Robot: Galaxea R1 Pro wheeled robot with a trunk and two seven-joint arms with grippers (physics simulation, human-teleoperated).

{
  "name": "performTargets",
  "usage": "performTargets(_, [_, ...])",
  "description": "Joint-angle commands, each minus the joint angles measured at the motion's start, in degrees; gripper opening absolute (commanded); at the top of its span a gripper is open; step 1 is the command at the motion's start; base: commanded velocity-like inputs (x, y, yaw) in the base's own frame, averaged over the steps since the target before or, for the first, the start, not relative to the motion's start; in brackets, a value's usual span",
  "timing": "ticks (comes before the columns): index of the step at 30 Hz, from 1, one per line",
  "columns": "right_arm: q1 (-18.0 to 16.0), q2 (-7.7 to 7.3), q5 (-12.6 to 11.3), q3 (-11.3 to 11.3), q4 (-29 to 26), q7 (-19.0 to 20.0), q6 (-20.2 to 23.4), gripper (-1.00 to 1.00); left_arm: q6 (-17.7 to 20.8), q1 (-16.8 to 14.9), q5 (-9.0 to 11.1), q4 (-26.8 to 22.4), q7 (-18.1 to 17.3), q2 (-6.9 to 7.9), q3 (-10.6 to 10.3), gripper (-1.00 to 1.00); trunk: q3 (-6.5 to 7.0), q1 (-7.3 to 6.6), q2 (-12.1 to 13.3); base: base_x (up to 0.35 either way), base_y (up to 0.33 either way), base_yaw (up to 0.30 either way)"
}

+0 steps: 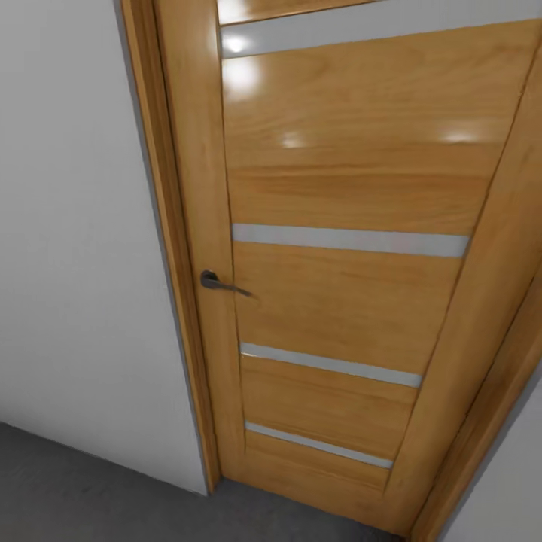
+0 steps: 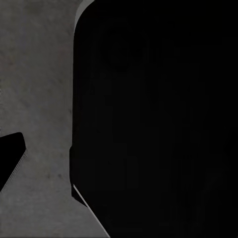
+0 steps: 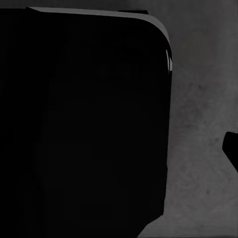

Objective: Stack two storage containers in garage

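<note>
The floor (image 1: 68,489) is dark grey, faintly mottled concrete, running along the foot of the wall in the head view. It shows too in the left wrist view (image 2: 39,99) and right wrist view (image 3: 203,148).

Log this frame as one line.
phase: in transit | head view: closed wooden door, lever handle, white wall, grey floor | containers: unseen | grippers: cannot tell

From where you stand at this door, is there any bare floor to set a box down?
Bare dark grey floor lies at the foot of the pale wall, left of the wooden door. It narrows to a thin strip along the door's base. The door, with its handle on the left edge, looks shut, so no way through.
</note>
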Motion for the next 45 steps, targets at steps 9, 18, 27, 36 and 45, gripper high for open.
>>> performTargets(9, [0.0, 0.02, 0.0, 0.1, 0.0, 0.0, -0.2, 1.00, 0.0, 0.0, 0.5, -0.1, 0.0, 0.00, 0.0, 1.00, -0.04, 0.00, 0.0, 0.000, 0.000, -0.291])
performTargets(18, [0.0, 0.02, 0.1, 0.2, 0.0, 0.0, -0.2, 1.00, 0.0, 0.0, 0.5, 0.0, 0.0, 0.00, 0.1, 1.00, -0.04, 0.00, 0.0, 0.000, 0.000, -0.290])
performTargets(27, [0.0, -0.03, 0.1, 0.2, 0.0, 0.0, -0.2, 1.00, 0.0, 0.0, 0.5, 0.0, 0.0, -0.01, 0.1, 1.00, -0.04, 0.00, 0.0, 0.000, 0.000, -0.193])
performTargets(36, [0.0, -0.16, 0.6, 0.4, 0.0, 0.0, -0.2, 1.00, 0.0, 0.0, 0.5, 0.0, 0.0, 0.00, 0.1, 1.00, -0.04, 0.00, 0.0, 0.000, 0.000, -0.014])
performTargets(45, [0.0, -0.14, 0.7, 0.5, 0.0, 0.0, -0.2, 1.00, 0.0, 0.0, 0.5, 0.0, 0.0, -0.01, 0.1, 1.00, -0.04, 0.00, 0.0, 0.000, 0.000, 0.000])
